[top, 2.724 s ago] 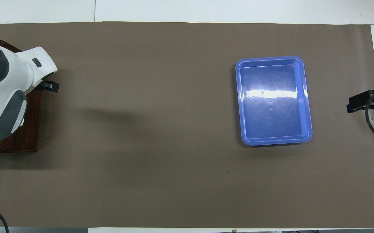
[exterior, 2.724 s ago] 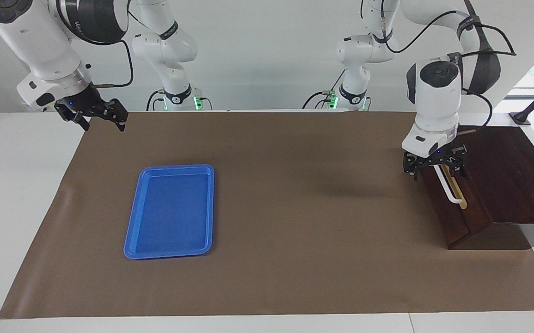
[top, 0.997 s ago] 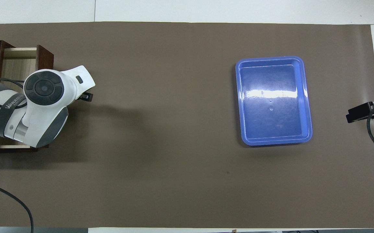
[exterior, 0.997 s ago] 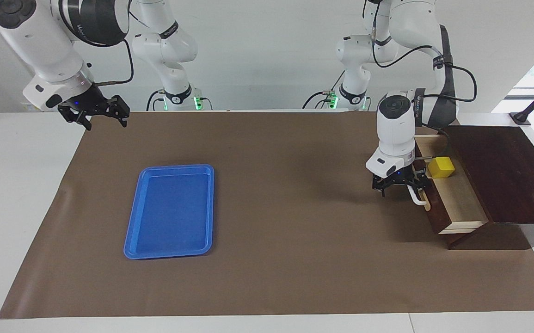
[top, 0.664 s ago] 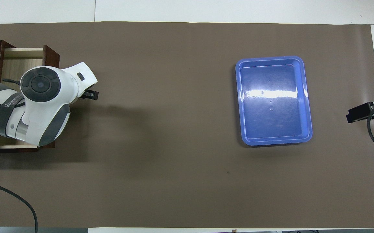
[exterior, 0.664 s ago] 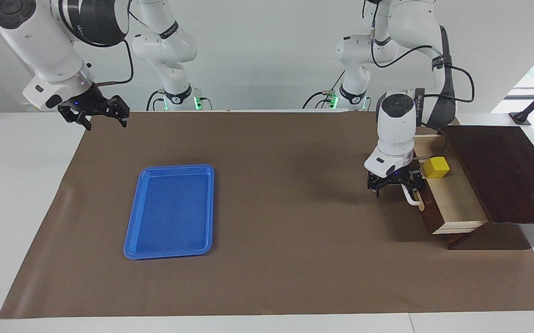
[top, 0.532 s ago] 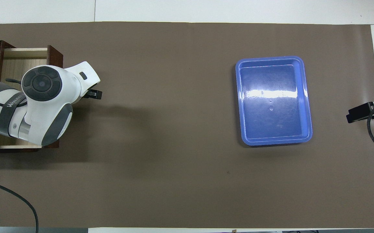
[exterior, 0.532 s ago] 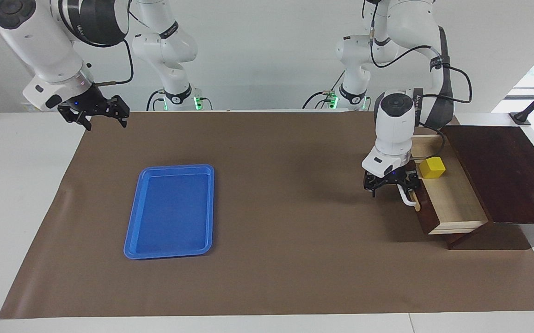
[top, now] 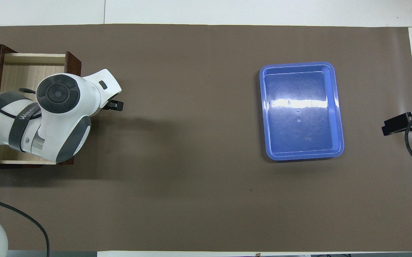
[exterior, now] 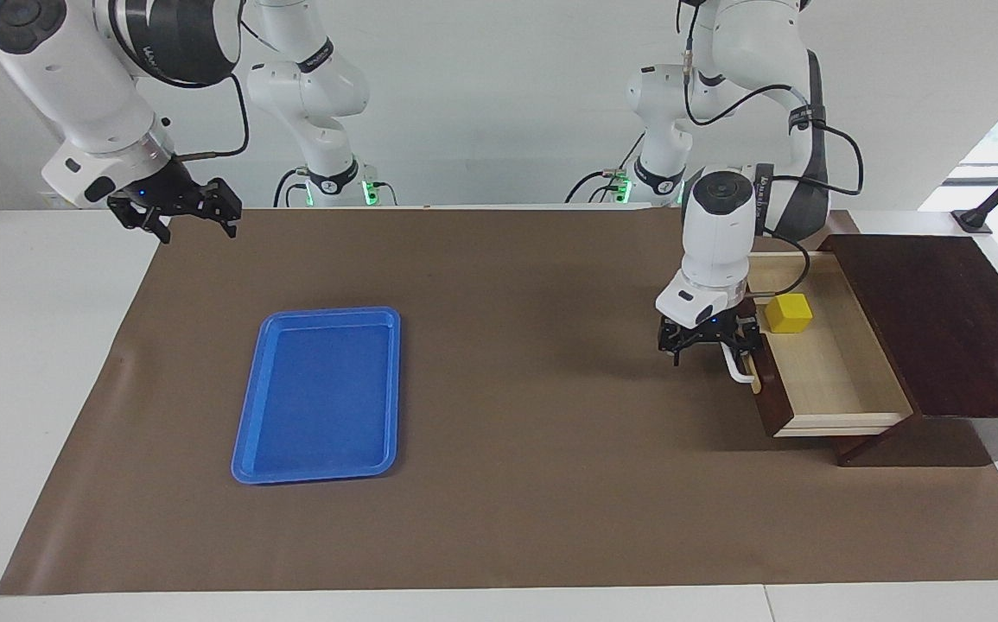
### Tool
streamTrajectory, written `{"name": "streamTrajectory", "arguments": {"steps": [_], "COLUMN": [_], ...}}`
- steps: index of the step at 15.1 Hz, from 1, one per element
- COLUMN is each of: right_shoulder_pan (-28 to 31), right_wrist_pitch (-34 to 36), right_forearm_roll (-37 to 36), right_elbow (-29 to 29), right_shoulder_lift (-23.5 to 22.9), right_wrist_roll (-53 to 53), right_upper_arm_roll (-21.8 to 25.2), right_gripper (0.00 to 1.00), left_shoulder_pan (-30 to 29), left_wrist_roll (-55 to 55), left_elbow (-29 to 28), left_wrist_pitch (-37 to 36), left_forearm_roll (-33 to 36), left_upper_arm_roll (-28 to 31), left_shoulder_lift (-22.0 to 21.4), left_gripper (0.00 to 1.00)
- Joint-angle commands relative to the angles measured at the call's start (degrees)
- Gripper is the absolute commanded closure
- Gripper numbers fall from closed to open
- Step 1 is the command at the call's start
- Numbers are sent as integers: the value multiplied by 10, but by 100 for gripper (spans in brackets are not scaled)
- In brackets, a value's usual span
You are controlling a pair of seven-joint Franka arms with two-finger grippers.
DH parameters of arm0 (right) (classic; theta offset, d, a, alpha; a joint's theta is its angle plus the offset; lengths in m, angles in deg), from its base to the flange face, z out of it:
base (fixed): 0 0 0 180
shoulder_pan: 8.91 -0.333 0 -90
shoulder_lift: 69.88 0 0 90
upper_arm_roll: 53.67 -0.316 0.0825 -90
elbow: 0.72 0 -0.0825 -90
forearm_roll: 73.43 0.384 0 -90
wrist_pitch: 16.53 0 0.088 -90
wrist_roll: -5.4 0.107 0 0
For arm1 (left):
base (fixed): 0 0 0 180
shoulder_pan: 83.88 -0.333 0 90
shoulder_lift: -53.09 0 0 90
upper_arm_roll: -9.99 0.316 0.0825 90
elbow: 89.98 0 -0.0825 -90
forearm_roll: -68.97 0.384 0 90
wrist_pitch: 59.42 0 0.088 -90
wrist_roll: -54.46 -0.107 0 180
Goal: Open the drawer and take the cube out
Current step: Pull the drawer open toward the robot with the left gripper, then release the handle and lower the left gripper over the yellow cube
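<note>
Brown paper mat (exterior: 516, 484) covers most of a white table (exterior: 41, 363), pale wall at the robots' end.

Drawer (exterior: 835, 371) stands pulled well out of a dark brown cabinet (exterior: 939, 320) at the left arm's end of the table, near the mat's edge there. Pale wood interior exposed. Dark front panel faces the mat's middle, with a white bar handle (exterior: 734, 367) on a tan strip.

Cube (exterior: 788, 313), bright yellow, sits on the drawer floor in the corner nearest the robots, close against the front panel. Hidden under the arm in the overhead view.

Left gripper (exterior: 710, 339) is down at the drawer front, fingers straddling the robot-side end of the handle. Jaws stand wide; whether they press on the bar cannot be told.

Right gripper (exterior: 177, 210) hangs in the air over the middle of the mat's edge at the right arm's end, jaws apart, holding nothing. That arm waits.

Blue tray (exterior: 319, 393) lies flat on the mat toward the right arm's end, well apart from the drawer, long side running away from the robots. Glossy floor, glare patch in the overhead view (top: 301, 110).
</note>
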State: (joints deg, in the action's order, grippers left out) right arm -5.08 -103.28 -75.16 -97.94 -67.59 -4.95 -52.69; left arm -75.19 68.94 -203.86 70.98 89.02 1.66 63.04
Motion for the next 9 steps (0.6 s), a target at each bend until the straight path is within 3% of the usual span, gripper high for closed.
{"name": "streamTrajectory", "arguments": {"steps": [1,9], "right_shoulder_pan": [9,9], "right_wrist_pitch": [-10,-10], "right_forearm_roll": [-7,-7], "right_elbow": [-14,-14], "right_shoulder_lift": [12,12], "right_wrist_roll": [-13,-14], "right_upper_arm_roll": [-5,-5], "right_gripper": [0,0], "left_shoulder_pan": [5,0], "left_wrist_roll": [-7,14], "left_elbow": [24,196], "left_wrist_pitch": [-7,-212], "left_forearm_roll": [-20,-77], "left_upper_arm_roll": [4,9], "left_shoulder_lift": [17,22], "left_gripper": [0,0]}}
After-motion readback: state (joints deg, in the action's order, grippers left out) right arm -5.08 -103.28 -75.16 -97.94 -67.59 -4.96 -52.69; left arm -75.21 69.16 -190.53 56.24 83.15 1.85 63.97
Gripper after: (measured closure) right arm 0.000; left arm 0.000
